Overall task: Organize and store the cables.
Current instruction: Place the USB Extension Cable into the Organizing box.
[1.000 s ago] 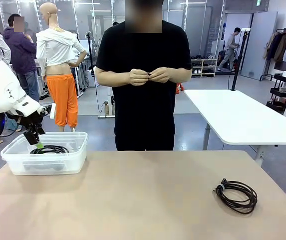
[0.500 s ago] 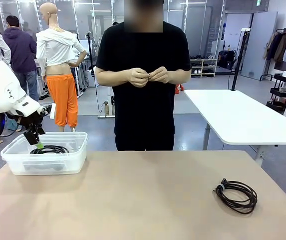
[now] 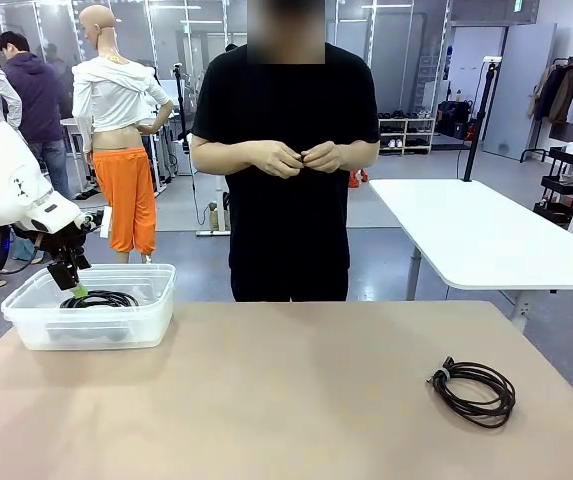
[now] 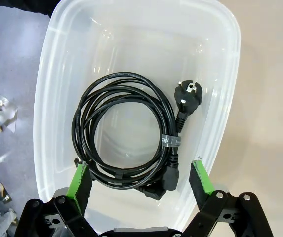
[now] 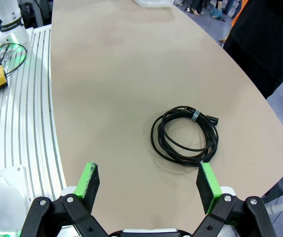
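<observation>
Left gripper (image 3: 71,285) (image 4: 139,168) hangs over the bin (image 3: 96,325) (image 4: 235,59), tips at about rim height, jaws spread wide and holding nothing. The green pads sit on either side of the coil below without touching it.

The bin is a clear plastic tub at the table's (image 3: 286,400) far left corner. Inside it is one cable (image 3: 101,298) (image 4: 126,79), a thick black coil lying flat on the bottom. It is bound by a small clear tie (image 4: 171,140), with a round plug (image 4: 188,94) lying just outside the loop and a second connector at the coil's near edge.

Right gripper (image 5: 147,170) is fully open and empty, held high above the near right part of the table (image 5: 106,74), well off the surface.

A second cable (image 3: 476,392) (image 5: 157,136) lies on the table's right side, well apart from the bin. It is a thin black coil, flat, with a small tie (image 5: 194,116) and a short end sticking out beside it. Nothing touches it.

A person (image 3: 286,200) stands at the far side in a black shirt. Their hands (image 3: 278,157) are together at chest height, maybe pinching something small; it is too small to tell what.
</observation>
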Controlling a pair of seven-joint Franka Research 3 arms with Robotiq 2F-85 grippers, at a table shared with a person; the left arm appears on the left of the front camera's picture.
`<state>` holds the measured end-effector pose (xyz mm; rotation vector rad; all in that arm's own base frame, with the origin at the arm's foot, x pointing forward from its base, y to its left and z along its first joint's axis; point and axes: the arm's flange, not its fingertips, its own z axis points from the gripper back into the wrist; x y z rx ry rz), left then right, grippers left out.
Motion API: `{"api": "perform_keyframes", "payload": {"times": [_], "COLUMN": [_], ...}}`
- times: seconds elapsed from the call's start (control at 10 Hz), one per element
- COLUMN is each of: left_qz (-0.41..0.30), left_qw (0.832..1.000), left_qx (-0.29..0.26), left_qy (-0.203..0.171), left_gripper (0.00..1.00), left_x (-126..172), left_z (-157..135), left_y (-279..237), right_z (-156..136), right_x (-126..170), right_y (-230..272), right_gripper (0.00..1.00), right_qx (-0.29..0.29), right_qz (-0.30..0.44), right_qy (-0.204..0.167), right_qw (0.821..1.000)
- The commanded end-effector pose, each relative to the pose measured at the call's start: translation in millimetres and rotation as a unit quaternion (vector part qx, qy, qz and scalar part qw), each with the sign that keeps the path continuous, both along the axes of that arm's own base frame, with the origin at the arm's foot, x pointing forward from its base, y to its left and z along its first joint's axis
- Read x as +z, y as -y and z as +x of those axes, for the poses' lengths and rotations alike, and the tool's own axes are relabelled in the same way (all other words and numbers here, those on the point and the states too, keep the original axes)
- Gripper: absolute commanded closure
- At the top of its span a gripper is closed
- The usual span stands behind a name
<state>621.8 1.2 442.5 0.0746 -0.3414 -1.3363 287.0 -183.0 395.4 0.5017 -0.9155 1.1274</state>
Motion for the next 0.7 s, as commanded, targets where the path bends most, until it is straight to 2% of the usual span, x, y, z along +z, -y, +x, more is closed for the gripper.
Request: {"api": "perform_keyframes", "payload": {"times": [0.0, 0.3, 0.4, 0.6], "left_qz": [0.001, 0.0, -0.007, -0.045], "left_qw": [1.0, 1.0, 1.0, 0.999], "left_qx": [-0.003, 0.0, -0.008, -0.007], "left_qy": [0.001, 0.0, -0.005, 0.004], "left_gripper": [0.0, 0.0, 0.0, 0.0], "left_x": [-0.1, 0.0, 12.6, 41.2], "left_z": [1.4, 0.0, -8.4, -46.6], "left_y": [-1.1, 0.0, -4.6, -33.5], "right_z": [0.6, 0.6, 0.6, 0.6], "right_x": [-0.4, -0.4, -0.4, -0.4], "right_y": [1.3, 1.3, 1.3, 1.3], "right_gripper": [0.0, 0.0, 0.0, 0.0], "right_qx": [0.004, 0.004, 0.004, 0.004], "right_qz": [0.003, 0.003, 0.003, 0.003], "right_qy": [0.011, 0.011, 0.011, 0.011], "right_qw": [1.0, 1.0, 1.0, 1.0]}}
